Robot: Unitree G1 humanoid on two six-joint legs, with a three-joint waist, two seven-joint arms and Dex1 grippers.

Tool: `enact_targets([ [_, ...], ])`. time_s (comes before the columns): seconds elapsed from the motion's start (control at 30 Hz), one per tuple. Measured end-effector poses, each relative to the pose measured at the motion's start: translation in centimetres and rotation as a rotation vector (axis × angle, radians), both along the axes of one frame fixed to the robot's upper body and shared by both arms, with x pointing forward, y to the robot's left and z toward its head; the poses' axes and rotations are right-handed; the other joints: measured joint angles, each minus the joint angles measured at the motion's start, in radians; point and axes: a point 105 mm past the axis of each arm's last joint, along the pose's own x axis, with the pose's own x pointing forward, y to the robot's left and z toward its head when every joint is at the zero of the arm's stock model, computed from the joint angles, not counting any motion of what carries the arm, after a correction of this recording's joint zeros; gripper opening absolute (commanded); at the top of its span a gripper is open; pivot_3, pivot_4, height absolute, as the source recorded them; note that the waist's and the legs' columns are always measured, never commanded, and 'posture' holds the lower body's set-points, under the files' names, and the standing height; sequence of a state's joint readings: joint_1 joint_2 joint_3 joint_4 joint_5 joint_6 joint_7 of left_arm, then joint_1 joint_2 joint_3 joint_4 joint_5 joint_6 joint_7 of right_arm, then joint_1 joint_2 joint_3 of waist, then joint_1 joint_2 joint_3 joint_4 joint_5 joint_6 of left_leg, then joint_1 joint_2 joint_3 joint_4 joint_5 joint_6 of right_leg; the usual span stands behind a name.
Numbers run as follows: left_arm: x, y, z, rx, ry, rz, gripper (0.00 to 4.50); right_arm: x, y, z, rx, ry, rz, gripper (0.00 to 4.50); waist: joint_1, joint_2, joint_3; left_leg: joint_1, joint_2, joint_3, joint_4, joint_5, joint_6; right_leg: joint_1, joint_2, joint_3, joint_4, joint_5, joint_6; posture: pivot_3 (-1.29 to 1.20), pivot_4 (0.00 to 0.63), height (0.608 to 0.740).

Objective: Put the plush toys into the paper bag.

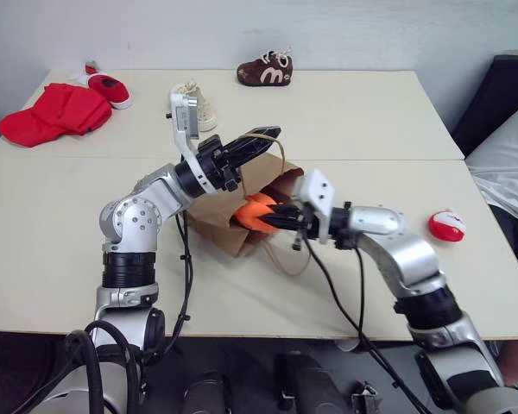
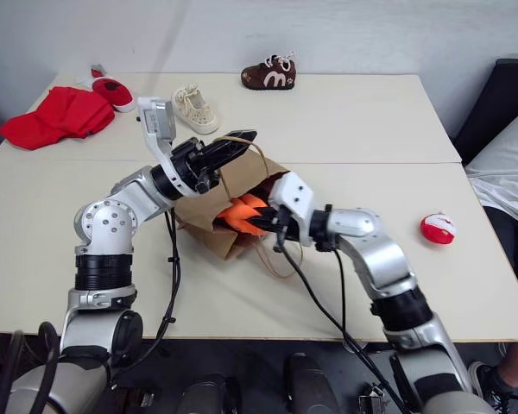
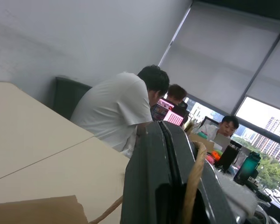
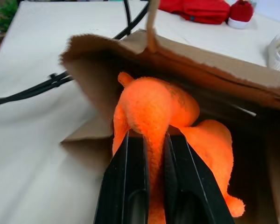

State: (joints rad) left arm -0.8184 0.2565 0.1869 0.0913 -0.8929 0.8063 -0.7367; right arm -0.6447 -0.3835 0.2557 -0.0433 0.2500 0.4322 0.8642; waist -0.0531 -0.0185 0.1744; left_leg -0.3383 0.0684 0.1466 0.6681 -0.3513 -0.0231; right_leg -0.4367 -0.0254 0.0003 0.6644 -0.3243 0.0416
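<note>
The brown paper bag [image 1: 214, 216] lies on its side in the middle of the table, mouth toward my right arm. My left gripper [image 1: 269, 136] is shut on one tan loop handle [image 3: 194, 179] and holds the bag's upper edge up. The second handle [image 1: 287, 259] lies on the table in front of the bag. My right gripper [image 4: 154, 140] is shut on the orange plush toy [image 4: 154, 105], which sits right at the bag's mouth, partly under the raised paper edge [image 4: 200, 65]. The red plush toy [image 1: 447, 225] with a white patch rests on the table far to the right, apart from both grippers.
At the back of the table stand a brown shoe [image 1: 265, 71], a cream shoe [image 1: 200, 105] and a red shoe [image 1: 110, 88], beside a red cloth [image 1: 56, 112]. Black cables [image 1: 187, 276] hang by the left arm. A dark chair and a person in a white shirt [image 1: 501, 155] are right of the table.
</note>
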Motion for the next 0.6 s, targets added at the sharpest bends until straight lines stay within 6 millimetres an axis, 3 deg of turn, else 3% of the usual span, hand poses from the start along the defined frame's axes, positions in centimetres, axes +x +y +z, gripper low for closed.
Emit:
enact_targets([
  [0.17,-0.3,-0.1,1.7,-0.122,0.035,-0.070,0.00,3.7,2.3,-2.1,-0.057,-0.035,-0.064,0.02,-0.006,0.000,0.000,-0.001,0.000,0.000,0.000,0.000,0.000,-0.002,0.000,0.000,0.001,0.000,0.000,0.00,0.150,0.740],
  [0.27,0.2,1.0,2.7,-0.195,0.068,-0.068,0.00,3.9,3.4,-3.3,-0.049,-0.046,-0.046,0.02,-0.008,0.000,0.000,-0.001,0.000,0.000,-0.001,0.000,0.000,-0.002,0.000,0.000,0.000,0.000,0.000,0.00,0.150,0.740],
  [0.4,1.0,2.4,2.7,-0.262,0.135,-0.046,0.00,3.7,4.0,-3.4,0.013,-0.028,-0.017,1.35,-0.016,0.000,0.000,-0.001,0.001,0.000,-0.001,0.000,0.000,-0.002,0.000,0.000,0.001,0.000,0.000,0.00,0.150,0.740],
  [0.6,1.7,3.1,2.3,-0.280,0.171,-0.011,0.00,2.5,1.8,-3.0,0.058,-0.032,0.026,3.49,-0.013,0.000,0.000,-0.002,0.000,0.000,-0.001,0.000,0.000,-0.002,-0.001,0.000,0.001,0.000,0.000,0.00,0.150,0.740],
])
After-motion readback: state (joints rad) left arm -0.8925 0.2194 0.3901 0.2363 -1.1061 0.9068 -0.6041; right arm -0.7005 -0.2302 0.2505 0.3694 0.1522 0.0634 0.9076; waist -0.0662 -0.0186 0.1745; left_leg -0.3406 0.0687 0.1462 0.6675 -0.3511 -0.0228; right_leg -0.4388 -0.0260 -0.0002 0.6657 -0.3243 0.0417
